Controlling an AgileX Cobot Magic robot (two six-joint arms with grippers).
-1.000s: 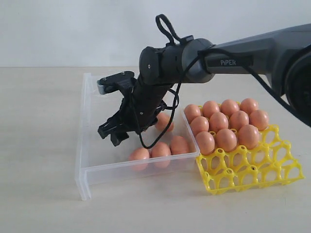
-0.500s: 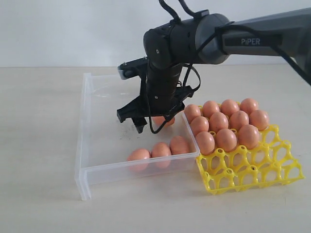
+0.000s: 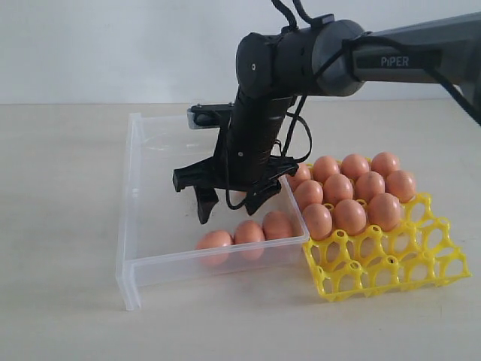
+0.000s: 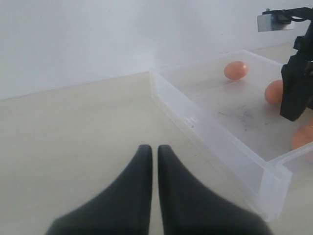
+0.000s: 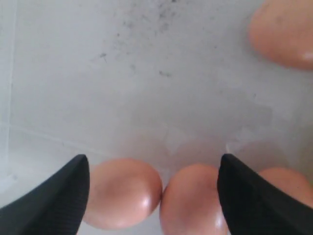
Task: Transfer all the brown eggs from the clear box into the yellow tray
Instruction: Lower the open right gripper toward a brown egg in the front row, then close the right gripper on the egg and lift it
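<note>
Eggs [image 3: 249, 233] sit in a row along the clear box [image 3: 218, 263] wall, straight below the right gripper [image 3: 227, 209], its jaws spread, seemingly straddling two.

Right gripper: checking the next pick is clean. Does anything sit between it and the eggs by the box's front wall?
Nothing visible. The open right gripper hangs above the three brown eggs in the clear box, with only air between.

The exterior camera is viewing the table [image 3: 60, 301] from slightly above. The left wrist camera is looking low across it toward the clear box [image 4: 210, 137]. The right wrist camera is pointing down, close over its floor (shared by all views).
</note>
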